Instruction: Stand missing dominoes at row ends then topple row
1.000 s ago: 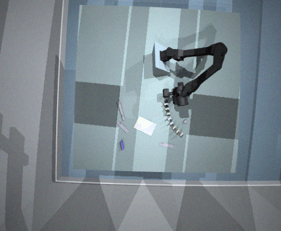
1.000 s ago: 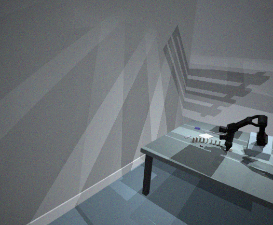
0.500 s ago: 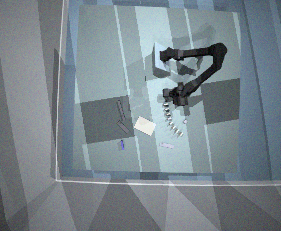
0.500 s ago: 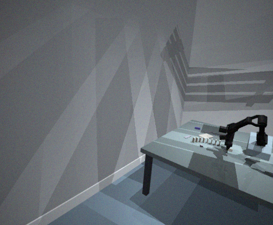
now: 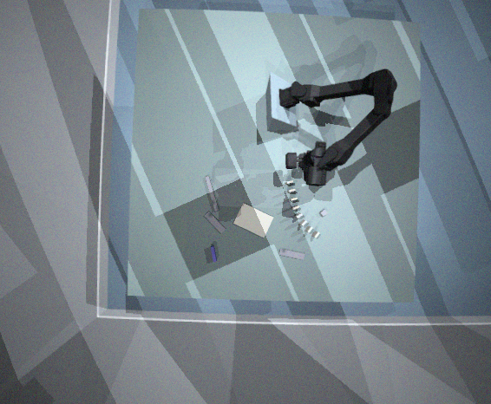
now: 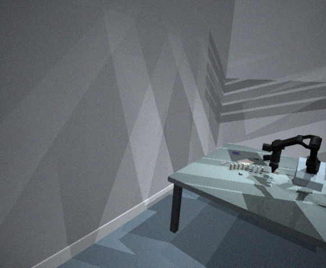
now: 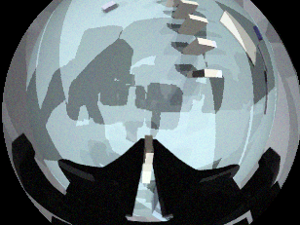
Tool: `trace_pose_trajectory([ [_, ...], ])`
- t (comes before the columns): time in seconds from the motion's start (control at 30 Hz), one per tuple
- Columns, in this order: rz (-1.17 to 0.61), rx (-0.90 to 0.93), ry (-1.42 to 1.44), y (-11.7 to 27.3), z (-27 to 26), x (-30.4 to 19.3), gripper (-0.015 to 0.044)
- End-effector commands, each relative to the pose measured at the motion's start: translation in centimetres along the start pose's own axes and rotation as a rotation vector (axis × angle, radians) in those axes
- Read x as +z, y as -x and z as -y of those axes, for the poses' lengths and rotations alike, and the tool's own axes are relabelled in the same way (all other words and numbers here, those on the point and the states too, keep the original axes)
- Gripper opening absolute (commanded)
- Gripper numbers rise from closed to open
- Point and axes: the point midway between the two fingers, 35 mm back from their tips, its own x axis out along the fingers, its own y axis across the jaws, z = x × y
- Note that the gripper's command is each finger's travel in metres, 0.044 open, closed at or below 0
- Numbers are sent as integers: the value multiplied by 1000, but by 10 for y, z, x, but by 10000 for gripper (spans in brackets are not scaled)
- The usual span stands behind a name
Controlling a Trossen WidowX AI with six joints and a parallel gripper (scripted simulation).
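Several pale dominoes stand upright in a curved row; its near end domino [image 5: 290, 183] [image 7: 206, 73] is ahead and to the right of the fingers in the wrist view, and its far end domino [image 5: 315, 235] [image 6: 231, 166] stands farthest from the arm. My gripper [image 6: 273, 171] [image 7: 148, 142] points down beyond the near end of the row, apart from it. It is shut on a narrow pale domino [image 7: 147, 174], held between the fingertips. The top view hides the fingertips behind the arm. Whether the held domino touches the table cannot be told.
A small mauve block [image 5: 323, 212] [image 6: 240, 173] [image 7: 110, 6] lies beside the row. A flat cream plate [image 5: 251, 219] [image 6: 245, 161] lies on its other side. A mauve bar [image 5: 291, 254] lies past the far end. Two more bars and a blue block [image 5: 213, 252] [image 6: 235, 152] lie farther off.
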Motion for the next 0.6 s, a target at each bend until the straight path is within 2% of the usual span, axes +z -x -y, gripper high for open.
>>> trace_pose_trajectory([
  [0.0,16,-3,18,48,-3,4,20],
  [0.17,15,-5,18,103,-3,7,20],
  [0.37,16,-6,11,105,-6,8,20],
  [0.57,19,-10,-214,105,-86,5,20],
])
